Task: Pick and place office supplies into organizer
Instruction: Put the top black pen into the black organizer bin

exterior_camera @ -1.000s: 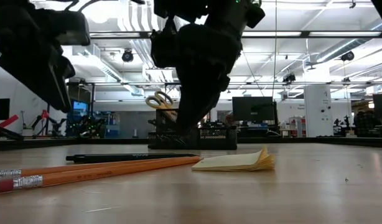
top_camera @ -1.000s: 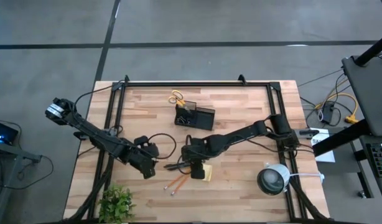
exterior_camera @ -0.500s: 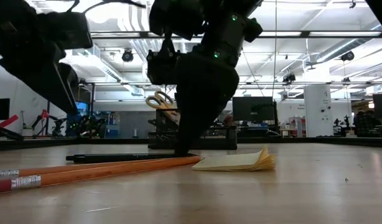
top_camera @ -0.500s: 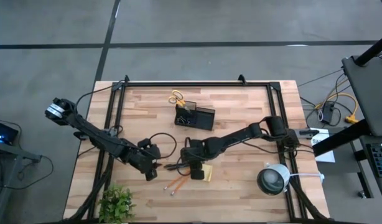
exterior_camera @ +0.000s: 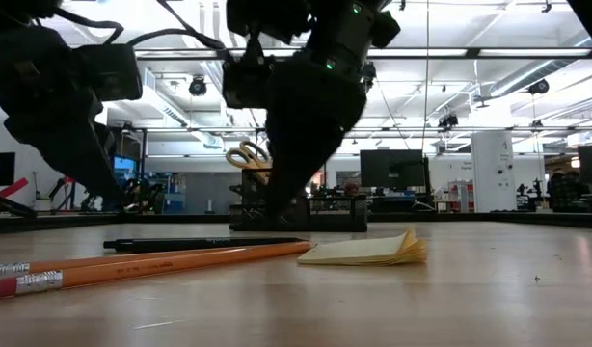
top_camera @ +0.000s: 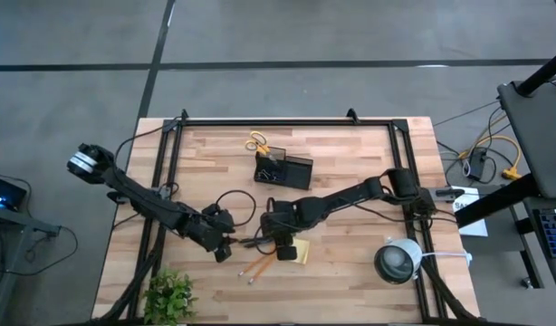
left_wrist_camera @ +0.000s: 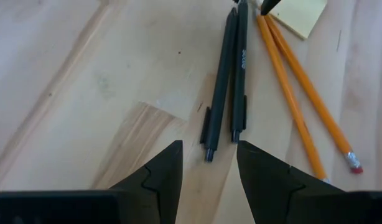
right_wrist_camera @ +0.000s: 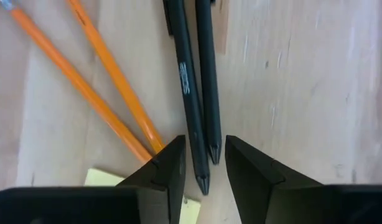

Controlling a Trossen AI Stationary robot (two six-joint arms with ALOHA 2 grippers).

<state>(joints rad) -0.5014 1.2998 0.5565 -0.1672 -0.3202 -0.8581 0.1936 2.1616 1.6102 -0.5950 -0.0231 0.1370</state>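
Two dark pens [top_camera: 251, 242] lie side by side on the table, next to two orange pencils [top_camera: 258, 267] and a yellow sticky-note pad [top_camera: 301, 251]. My left gripper [left_wrist_camera: 208, 167] is open and low over the pens' clip ends [left_wrist_camera: 219, 134], one finger on each side. My right gripper [right_wrist_camera: 204, 167] is open at the pens' pointed tips [right_wrist_camera: 206, 165], which lie between its fingers. In the low view it hangs just above the pens [exterior_camera: 204, 244]. The black organizer [top_camera: 282, 169] stands toward the far edge, with yellow-handled scissors [top_camera: 256, 141] upright in it.
A small green plant [top_camera: 169, 294] stands at the near left corner. A round white-grey device [top_camera: 397, 261] sits near the right edge. Black frame rails [top_camera: 165, 163] run along the table's sides. Bare wood lies between the organizer and the pens.
My left gripper has moved right and down toward the pens' clip ends. My right gripper has moved down a little at the pens' tips. The pens, pencils and pad have stayed where they were.
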